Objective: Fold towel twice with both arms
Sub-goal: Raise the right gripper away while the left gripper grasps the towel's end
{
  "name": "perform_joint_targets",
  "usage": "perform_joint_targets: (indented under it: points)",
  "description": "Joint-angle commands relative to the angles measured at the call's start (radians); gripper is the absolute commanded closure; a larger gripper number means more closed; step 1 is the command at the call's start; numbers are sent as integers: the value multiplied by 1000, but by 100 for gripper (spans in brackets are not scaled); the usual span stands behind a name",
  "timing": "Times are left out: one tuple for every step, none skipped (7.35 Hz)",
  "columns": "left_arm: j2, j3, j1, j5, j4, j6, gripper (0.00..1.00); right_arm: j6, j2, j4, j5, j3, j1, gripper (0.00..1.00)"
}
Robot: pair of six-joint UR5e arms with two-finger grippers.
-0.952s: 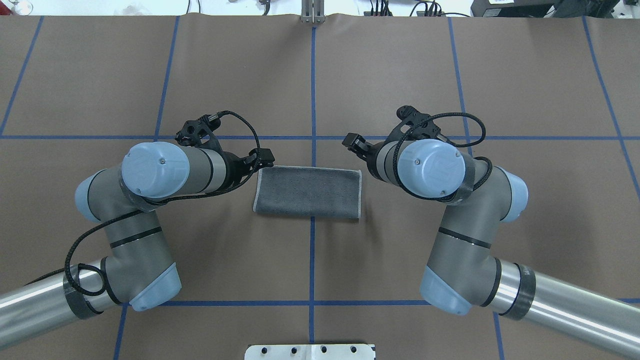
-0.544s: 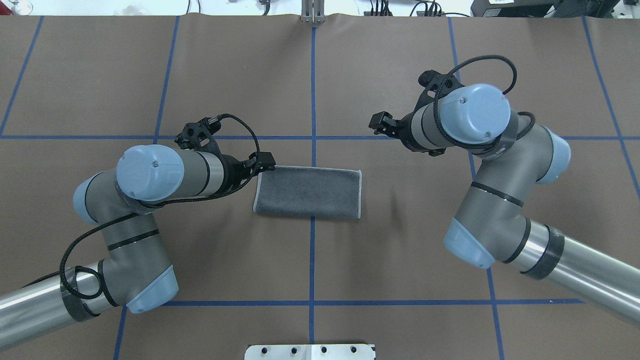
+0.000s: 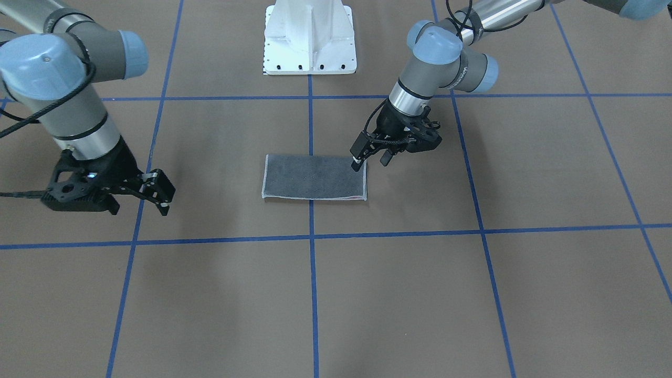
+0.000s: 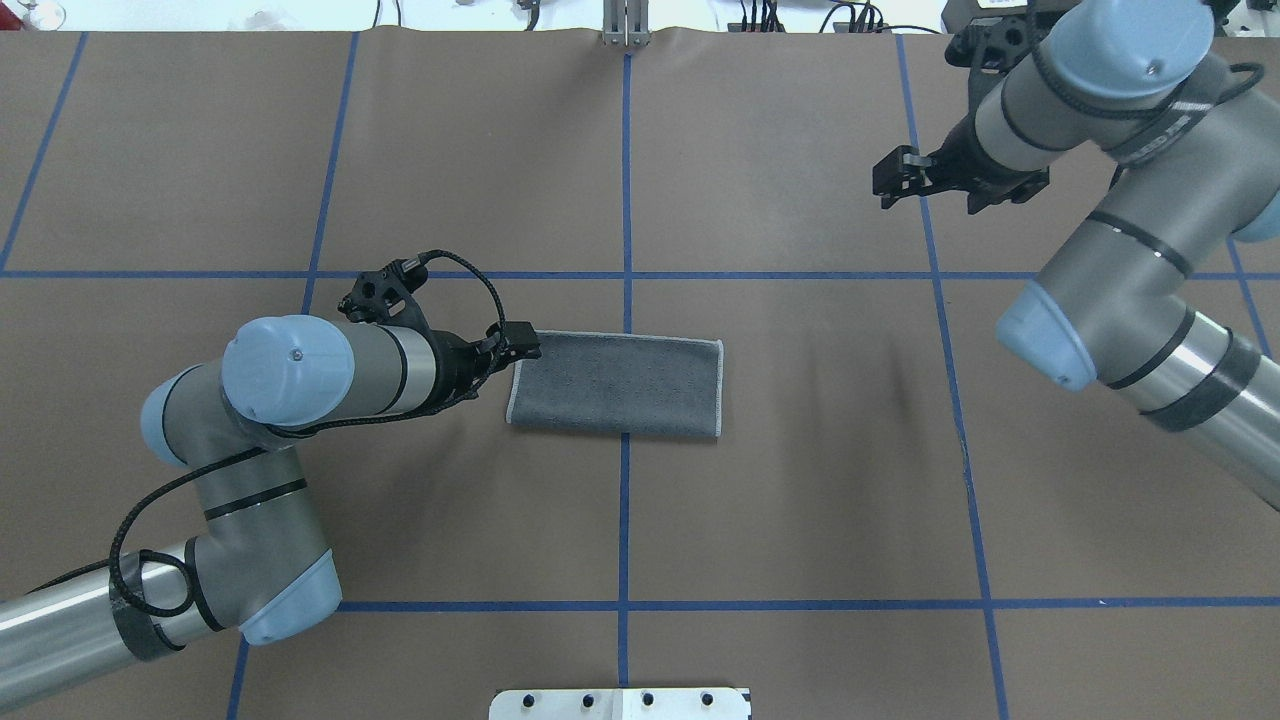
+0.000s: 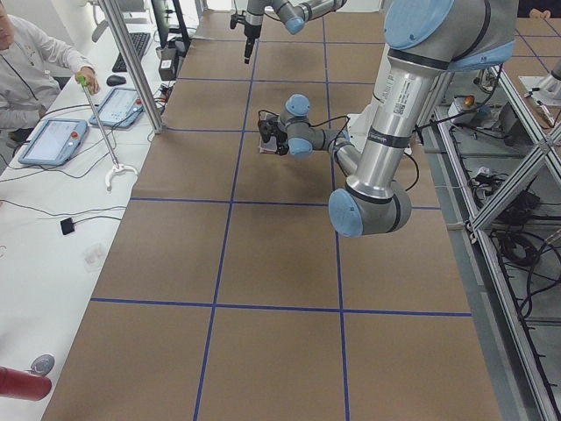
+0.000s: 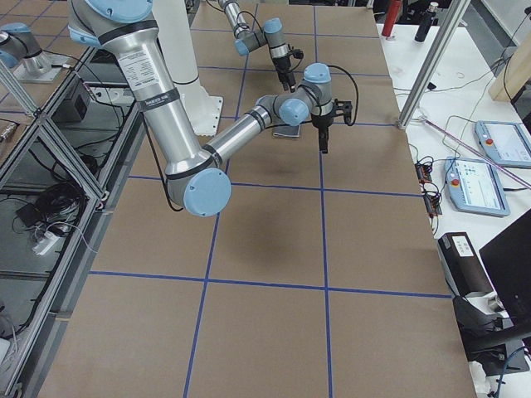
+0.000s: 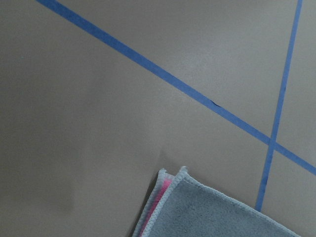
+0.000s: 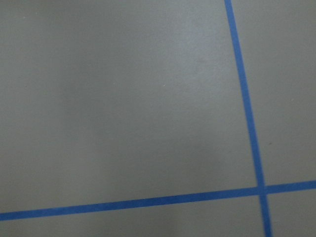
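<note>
The towel [image 4: 615, 385] lies flat at the table's middle as a rectangle, dark grey face up with light grey edging. It also shows in the front view [image 3: 314, 178]. The left wrist view shows its corner [image 7: 207, 212], with a pink layer between the stacked edges. My left gripper [image 4: 522, 345] is low at the towel's far left corner. In the front view the left gripper [image 3: 371, 160] is open, one finger over the corner and one off the cloth. My right gripper [image 4: 895, 178] is open and empty, raised far off to the right; it also shows in the front view [image 3: 157, 194].
The white pedestal base [image 3: 310, 37] stands at the robot's side of the table. Blue tape lines [image 4: 625, 200] grid the brown table cover. An operator [image 5: 26, 61] and tablets [image 5: 53, 140] are at a side desk, behind a metal post [image 5: 131, 61].
My right arm has swung up and away from the towel's right end to the far right. My left gripper has stayed at the towel's far left corner, shifting slightly.
</note>
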Motion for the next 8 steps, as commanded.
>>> perform_joint_targets:
  points:
    - [21,1,38,4,-33,-19,1,-371,-34,-101,80,-2,143,0]
    - [21,4,55,42,-36,-19,7,-458,-57,-118,122,-2,190,0]
    - [18,9,67,62,-38,-27,14,-501,-80,-115,145,-2,224,0]
    - [17,12,73,63,-36,-63,23,-512,-89,-115,145,-2,234,0]
    - [11,24,74,64,-36,-65,27,-512,-89,-113,144,-2,235,0]
    - [6,31,74,64,-36,-65,32,-511,-92,-112,142,1,235,0]
    - [6,31,74,64,-36,-65,38,-511,-97,-109,141,2,235,0]
    - [6,31,74,64,-36,-65,39,-511,-98,-109,141,2,235,0]
